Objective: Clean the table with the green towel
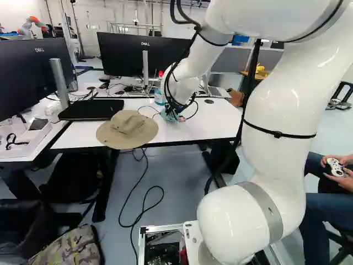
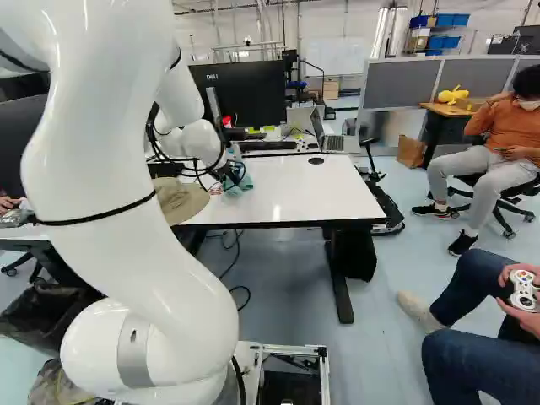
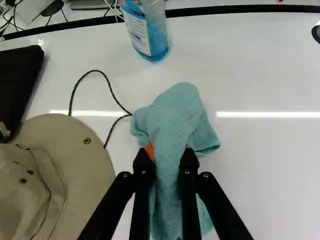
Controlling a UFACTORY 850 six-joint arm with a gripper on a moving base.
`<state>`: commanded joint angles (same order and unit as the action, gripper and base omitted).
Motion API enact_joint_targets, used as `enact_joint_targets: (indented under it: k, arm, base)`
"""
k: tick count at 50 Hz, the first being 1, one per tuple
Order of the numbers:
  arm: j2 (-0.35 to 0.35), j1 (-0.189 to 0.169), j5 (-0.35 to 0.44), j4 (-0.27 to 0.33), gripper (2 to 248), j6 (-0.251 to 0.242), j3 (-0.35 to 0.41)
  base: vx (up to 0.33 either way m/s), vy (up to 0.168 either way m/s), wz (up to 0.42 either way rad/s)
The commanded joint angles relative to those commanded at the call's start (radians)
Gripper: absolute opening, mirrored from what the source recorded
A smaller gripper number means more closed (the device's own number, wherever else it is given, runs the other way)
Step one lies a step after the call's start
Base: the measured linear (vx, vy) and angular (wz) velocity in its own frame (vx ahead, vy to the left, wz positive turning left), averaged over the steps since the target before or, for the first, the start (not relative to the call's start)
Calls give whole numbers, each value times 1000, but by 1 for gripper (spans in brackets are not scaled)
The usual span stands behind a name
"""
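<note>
Closest to the wrist camera, see black fingers — closed partway, with a bunched fold of green towel pinched between, cloth against both sides. Can spot a bit of orange pad at one side of the fold. Lies on white table, reaching out ahead of the fingers and trailing back between them.

Next to it, find thin black cable looped on the table and meeting the towel's edge. Ahead of the towel, a bit apart, note upright clear bottle with blue liquid. Off to one side, apart from the towel, note tan brimmed hat — poking over the table's front edge in left base view. Right behind the hat, see flat black item.

Farther back, tag dark monitor, plus open laptop to its right in right base view. Down on the floor, at lower left of left base view, tag camouflage bag.
</note>
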<state>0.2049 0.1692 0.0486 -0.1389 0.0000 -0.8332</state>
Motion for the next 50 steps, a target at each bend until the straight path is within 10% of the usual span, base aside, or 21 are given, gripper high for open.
enact_joint_targets:
  k: [50]
  arm:
    - [0,0,-73,0,62,0,0]
  base:
    - [0,0,0]
